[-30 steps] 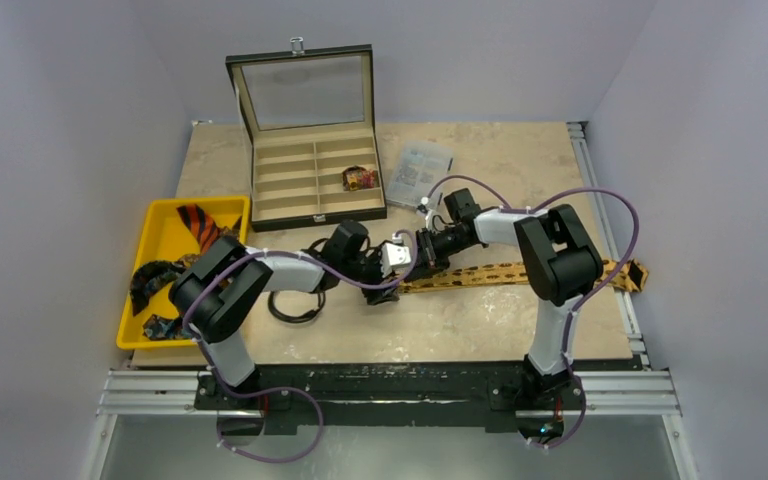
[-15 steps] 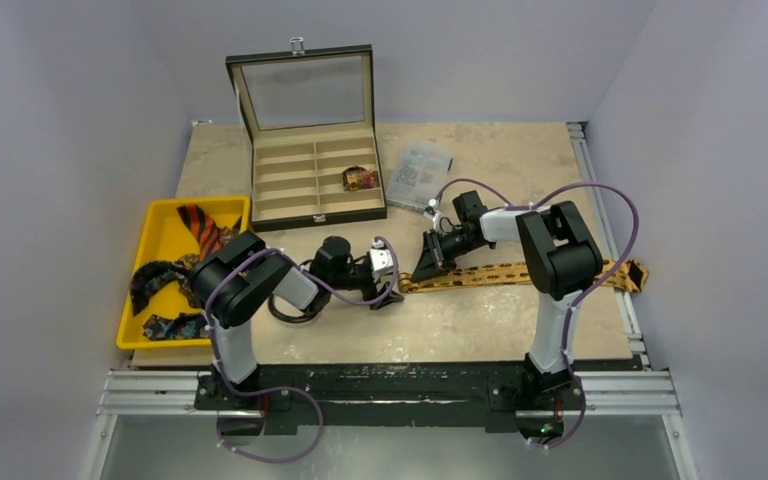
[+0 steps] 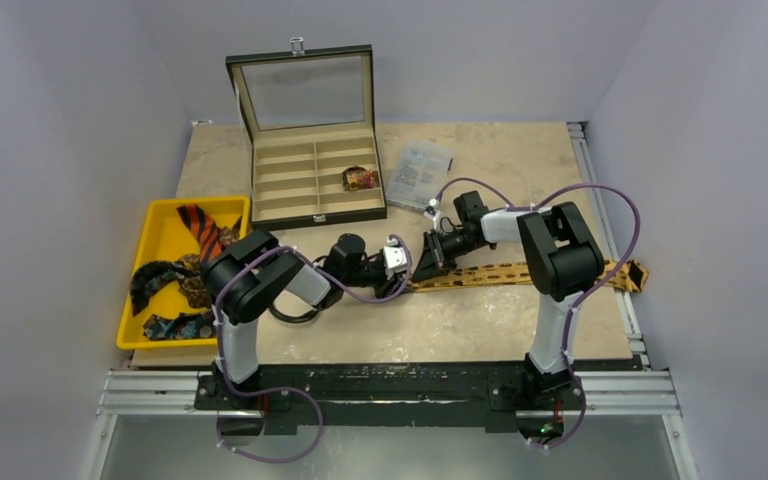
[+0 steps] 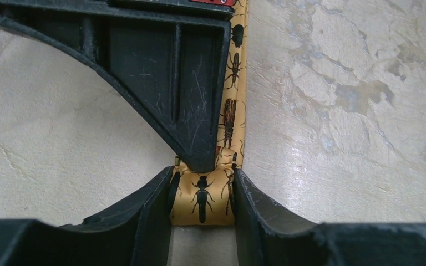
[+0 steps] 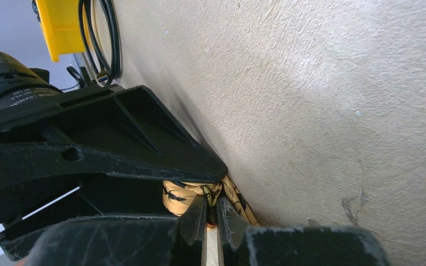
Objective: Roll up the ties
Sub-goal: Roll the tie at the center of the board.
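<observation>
Tip to tip over a gold tie [image 3: 500,272] printed with beetles, laid flat on a marbled table [image 3: 520,160]. From the left wrist: left gripper [image 4: 202,188] partly closed and squeezing the tie's rolled-up end across its width, with one finger [image 4: 155,213] hard against each edge and the cloth lifted slightly along one side. Directly ahead of those fingertips, pressing down on the same strip: one tapered black finger of the right gripper [image 5: 212,213]. From the right wrist: pressed almost together, pinching a fold of the gold cloth, with a bunched loop of tie just beyond the tips and tucked under the other arm's finger. Stretched away behind the right gripper, under that arm's elbow and on to the table's edge: the rest of the tie, flat and straight. Behind the left gripper, close beside its wrist: a black cable loop [image 5: 111,50]. Farther back on that same side, well apart from both hands: a yellow tray [image 3: 165,240] holding an orange tie [image 3: 200,225] with black stripes and dark patterned ties [image 3: 150,275]. Beyond both grippers, toward the back wall: an open box [image 3: 315,218] with its glass lid propped up and a small multicoloured roll [image 3: 360,178] in one compartment; just beside the box, a clear packet [image 3: 420,172].
</observation>
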{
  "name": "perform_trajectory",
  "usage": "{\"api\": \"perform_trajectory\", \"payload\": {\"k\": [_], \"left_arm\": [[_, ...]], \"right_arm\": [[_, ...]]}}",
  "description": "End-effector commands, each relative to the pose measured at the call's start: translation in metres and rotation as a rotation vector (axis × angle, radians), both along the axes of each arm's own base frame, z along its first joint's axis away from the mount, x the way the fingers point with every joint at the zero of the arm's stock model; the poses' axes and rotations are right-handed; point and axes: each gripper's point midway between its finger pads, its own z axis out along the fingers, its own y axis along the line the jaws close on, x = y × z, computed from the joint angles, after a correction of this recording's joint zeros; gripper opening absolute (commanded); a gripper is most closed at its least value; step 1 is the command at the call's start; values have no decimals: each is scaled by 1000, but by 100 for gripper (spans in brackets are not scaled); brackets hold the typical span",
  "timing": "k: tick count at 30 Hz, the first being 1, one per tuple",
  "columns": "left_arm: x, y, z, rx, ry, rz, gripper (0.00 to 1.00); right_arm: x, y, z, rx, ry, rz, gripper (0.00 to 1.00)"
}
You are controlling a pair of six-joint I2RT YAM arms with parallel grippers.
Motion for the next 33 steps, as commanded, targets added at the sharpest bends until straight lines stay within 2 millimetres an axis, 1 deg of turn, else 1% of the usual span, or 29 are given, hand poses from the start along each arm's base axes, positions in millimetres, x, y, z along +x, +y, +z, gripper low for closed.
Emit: {"api": "perform_trajectory", "payload": {"k": [1, 2, 3, 4, 5, 8, 11, 13, 16, 18, 21, 25, 28, 29, 30, 31, 32, 33], "left_arm": [[-2, 8, -22, 164, -14, -18, 31], [-3, 11, -26, 199, -9, -21, 28], [-3, 14, -29, 236, -5, -18, 24], [-5, 19, -32, 279, 8, -17, 23], [-6, 23, -36, 317, 15, -17, 21], [-14, 37, -44, 405, 19, -36, 21], [-19, 46, -49, 476, 28, -50, 21], [-19, 48, -50, 508, 20, -53, 21], [-20, 48, -50, 537, 22, -56, 21], [-22, 46, -49, 546, 24, -60, 21], [-23, 44, -50, 557, 20, -65, 22], [-25, 43, -50, 562, 38, -65, 23], [-25, 42, -50, 562, 40, -65, 23], [-26, 42, -50, 564, 42, -64, 23], [-25, 43, -50, 564, 43, -62, 23], [-25, 43, -50, 565, 42, -60, 23], [-25, 42, -50, 563, 42, -58, 23], [-25, 42, -50, 561, 45, -56, 24]], "right_arm": [[-5, -22, -35, -164, -68, 35, 0], [-6, -20, -31, -150, -66, 41, 2], [-6, -20, -27, -145, -61, 45, 9], [-4, -21, -22, -142, -66, 41, 15], [-1, -22, -15, -141, -73, 34, 19], [5, -28, 9, -130, -85, 8, 33], [0, -29, 30, -89, -76, 0, 44], [-6, -26, 40, -59, -47, -24, 48], [-6, -16, 51, 0, -13, -86, 49], [-3, -8, 53, 27, -13, -96, 49], [-3, 1, 46, 35, 4, -90, 49], [1, 5, 34, 19, 27, -98, 48], [4, 4, 25, -17, 30, -106, 41], [4, 3, 22, -29, 24, -102, 36], [3, 1, 20, -44, 23, -97, 28], [2, -1, 18, -53, 21, -88, 16], [0, -3, 16, -66, 27, -87, 10], [-2, -7, 11, -89, 25, -79, 0]]}}
